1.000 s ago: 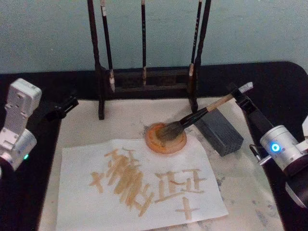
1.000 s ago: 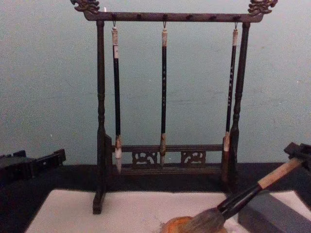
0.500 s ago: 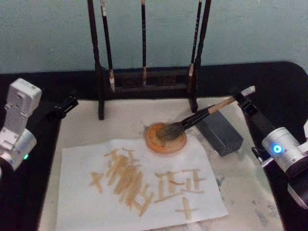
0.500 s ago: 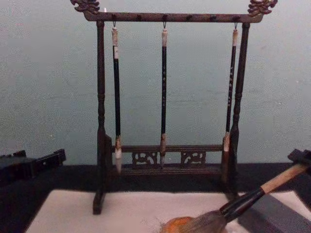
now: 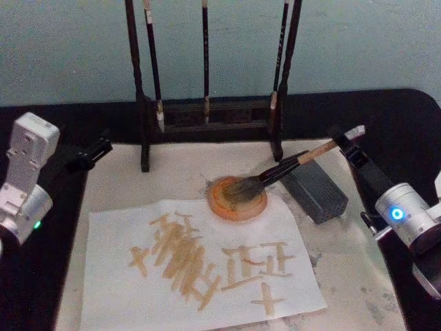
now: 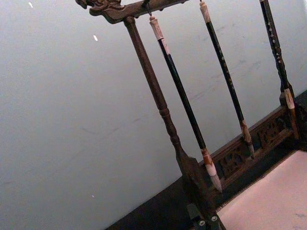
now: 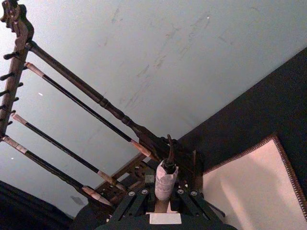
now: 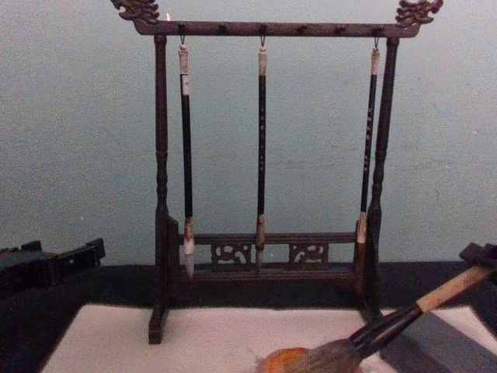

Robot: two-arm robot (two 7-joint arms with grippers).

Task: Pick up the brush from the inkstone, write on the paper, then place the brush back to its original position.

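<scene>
a pale blue-green wall (image 5: pixel 344 41) backs a black tabletop (image 5: pixel 400 117) covered in the middle by a cream felt mat (image 5: pixel 179 176). at the mat's left edge the left gripper (image 5: pixel 93 152) hangs parked above the black surface, pointing toward the rack; its fingers are parted. along the mat's far edge stands a dark wooden brush rack (image 8: pixel 264 27) with three thin brushes (image 8: pixel 262 148) hung by their tops, likely to keep their tips straight and off the mat. on the near half of the mat lies the paper (image 5: pixel 207 303), already carrying tan strokes across its middle, so the writing looks done. just beyond the paper's far edge sits the inkstone (image 5: pixel 238 196), with the brush (image 5: pixel 275 171) laid at a slant, its bristle head resting in the dish and its handle rising toward the mat's right edge over a grey rectangular block (image 5: pixel 313 189). the right gripper (image 5: pixel 342 141) is clamped on the pale top of the handle, as the right wrist view shows. the head seems placed so stray ink stays in the dish; judging by this, the put-back is nearly complete and letting go remains.
</scene>
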